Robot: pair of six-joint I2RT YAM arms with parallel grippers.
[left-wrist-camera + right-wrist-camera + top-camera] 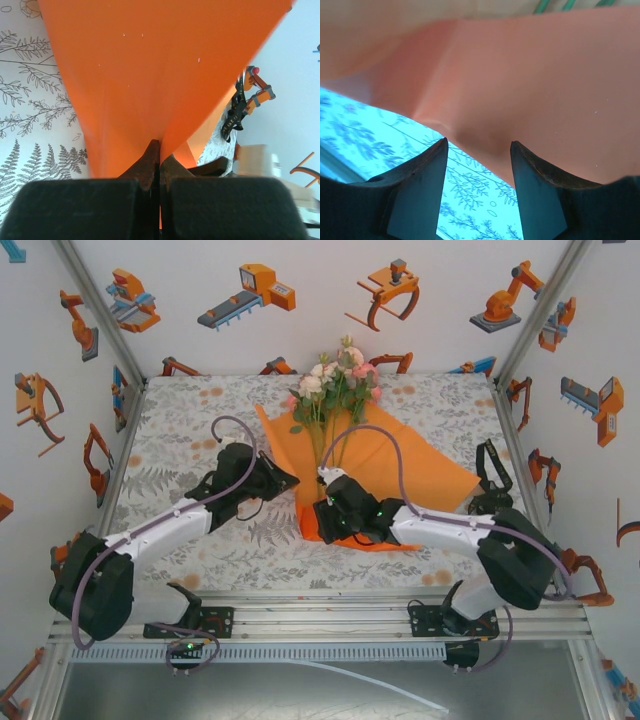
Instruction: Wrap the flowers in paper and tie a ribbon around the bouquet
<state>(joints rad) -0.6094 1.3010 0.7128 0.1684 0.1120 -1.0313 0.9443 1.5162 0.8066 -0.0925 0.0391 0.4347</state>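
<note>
Left pincer pinching paper edge, right pincer agape, above paper

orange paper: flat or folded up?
Partly folded up. The left claw is shut on the left edge of the paper and holds it raised off the table; the right side lies flat beneath the flowers.

White-shelled arms, grey-purple cables, black left pincer, black right pincer.
</note>
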